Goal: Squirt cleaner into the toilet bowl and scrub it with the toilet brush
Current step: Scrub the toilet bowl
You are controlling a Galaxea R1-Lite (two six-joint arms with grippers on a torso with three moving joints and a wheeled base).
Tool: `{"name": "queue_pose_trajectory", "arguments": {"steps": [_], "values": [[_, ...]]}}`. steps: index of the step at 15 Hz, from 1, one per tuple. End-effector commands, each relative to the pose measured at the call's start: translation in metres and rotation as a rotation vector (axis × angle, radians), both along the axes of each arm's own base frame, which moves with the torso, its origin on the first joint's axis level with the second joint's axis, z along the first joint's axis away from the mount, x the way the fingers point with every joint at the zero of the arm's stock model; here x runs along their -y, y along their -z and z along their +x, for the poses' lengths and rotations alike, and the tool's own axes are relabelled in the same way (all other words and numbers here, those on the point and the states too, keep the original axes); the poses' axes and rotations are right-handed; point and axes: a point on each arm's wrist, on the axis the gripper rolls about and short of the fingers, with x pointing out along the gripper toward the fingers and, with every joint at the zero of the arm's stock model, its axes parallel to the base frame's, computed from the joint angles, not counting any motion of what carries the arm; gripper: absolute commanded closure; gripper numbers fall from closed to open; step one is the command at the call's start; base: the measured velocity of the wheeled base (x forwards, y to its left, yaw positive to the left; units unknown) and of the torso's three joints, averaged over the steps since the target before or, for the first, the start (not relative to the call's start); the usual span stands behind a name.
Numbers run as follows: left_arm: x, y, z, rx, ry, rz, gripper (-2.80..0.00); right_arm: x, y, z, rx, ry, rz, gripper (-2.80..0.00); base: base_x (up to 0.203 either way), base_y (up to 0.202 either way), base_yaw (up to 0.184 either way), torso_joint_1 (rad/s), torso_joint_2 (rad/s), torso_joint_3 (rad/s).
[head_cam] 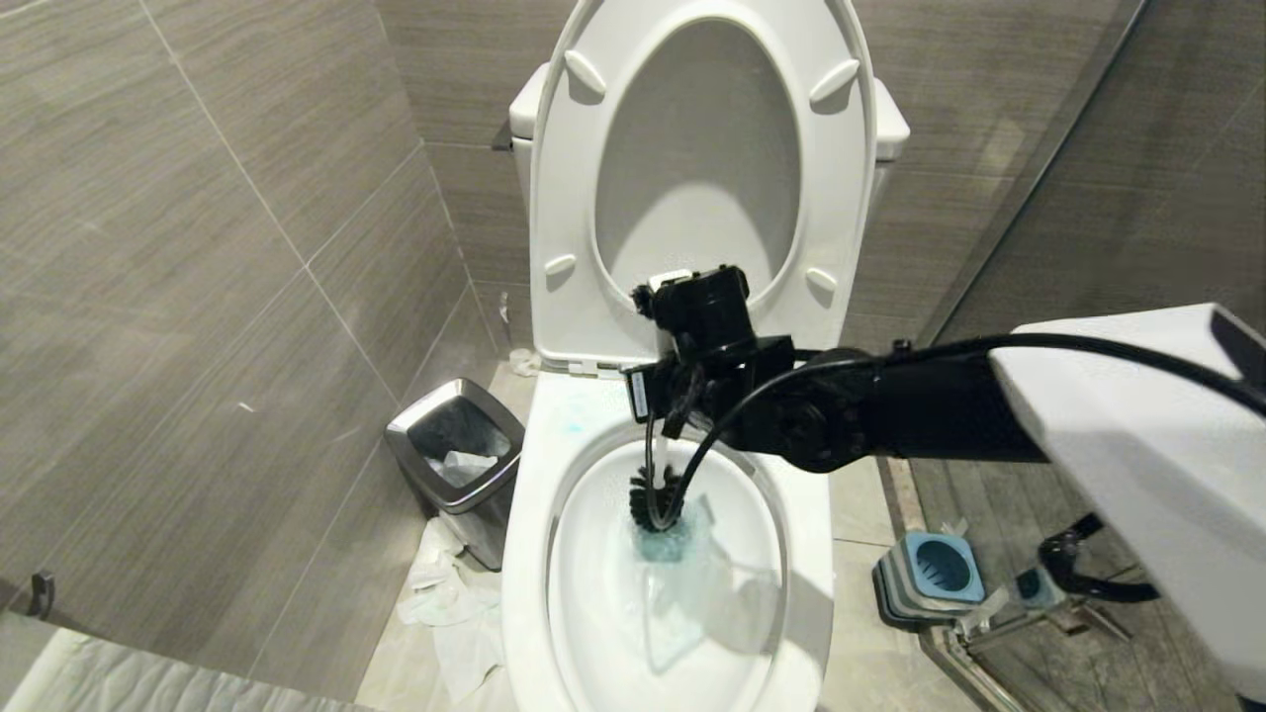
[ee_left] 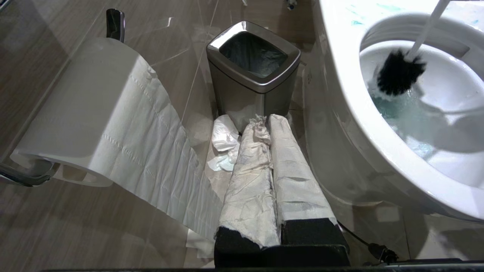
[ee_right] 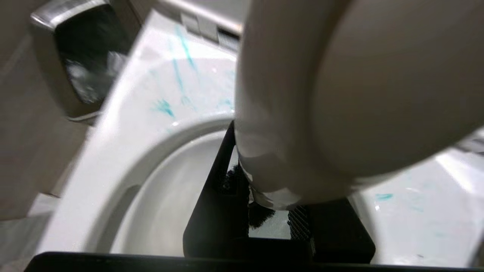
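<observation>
Toilet brush [ee_left: 401,71] is down inside the toilet bowl [head_cam: 524,554], its black bristle head at the back of the bowl, just at the water w/ the blue-teal cleaner [ee_left: 397,109]. More cleaner shows as thin streaks on the rim near the hinge.

Right gripper [ee_right: 270,223] hangs over the back of the bowl, and its fingers are clamped on the pale handle up near the big round end. That is prob. the best place to hold: far from the wet head, and the fat end stops it sliding out.

How it will handle, I think: light, a long stiff stick, so a small wrist move swings the head a lot. Handle looks smooth plastic, so it could slip or spin if wet. Bristles are soft and bend. Bowl is hard and shiny, so don't bang it.

Left gripper [ee_left: 270,124] is parked low by the trash bin [ee_left: 253,64], near the toilet paper roll [ee_left: 87,109], its paper-wrapped fingers pressed together, holding nothing.
</observation>
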Motion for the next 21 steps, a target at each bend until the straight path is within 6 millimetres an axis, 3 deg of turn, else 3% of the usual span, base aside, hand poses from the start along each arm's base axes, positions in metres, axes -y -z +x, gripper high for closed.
{"name": "queue_pose_trajectory", "arguments": {"steps": [1,3,4,11,14,16,21], "values": [[0.000,0.000,0.000,-0.003,-0.001,0.001,0.00,0.019,-0.060,-0.028,0.080,-0.009,0.072,0.00,0.000,0.000,0.000,0.000,0.00,0.000],[0.000,0.000,0.000,-0.003,-0.001,0.001,0.00,0.027,-0.076,-0.043,0.077,-0.024,0.078,0.00,0.000,0.000,0.000,0.000,0.00,0.000],[0.000,0.000,0.000,-0.003,-0.001,0.001,0.00,0.024,-0.067,-0.040,0.057,-0.025,0.061,0.00,0.000,0.000,0.000,0.000,0.00,0.000],[0.000,0.000,0.000,-0.003,-0.001,0.001,0.00,-0.017,0.045,0.006,-0.102,-0.021,-0.076,0.00,0.000,0.000,0.000,0.000,0.00,0.000],[0.000,0.000,0.000,-0.003,-0.001,0.001,0.00,-0.026,0.064,0.018,-0.111,-0.016,-0.089,0.00,0.000,0.000,0.000,0.000,0.00,0.000],[0.000,0.000,0.000,-0.003,-0.001,0.001,0.00,-0.023,0.060,0.017,-0.112,-0.012,-0.089,0.00,0.000,0.000,0.000,0.000,0.00,0.000],[0.000,0.000,0.000,-0.003,-0.001,0.001,0.00,0.010,-0.017,-0.021,-0.041,-0.015,-0.025,0.00,0.000,0.000,0.000,0.000,0.00,0.000]]}}
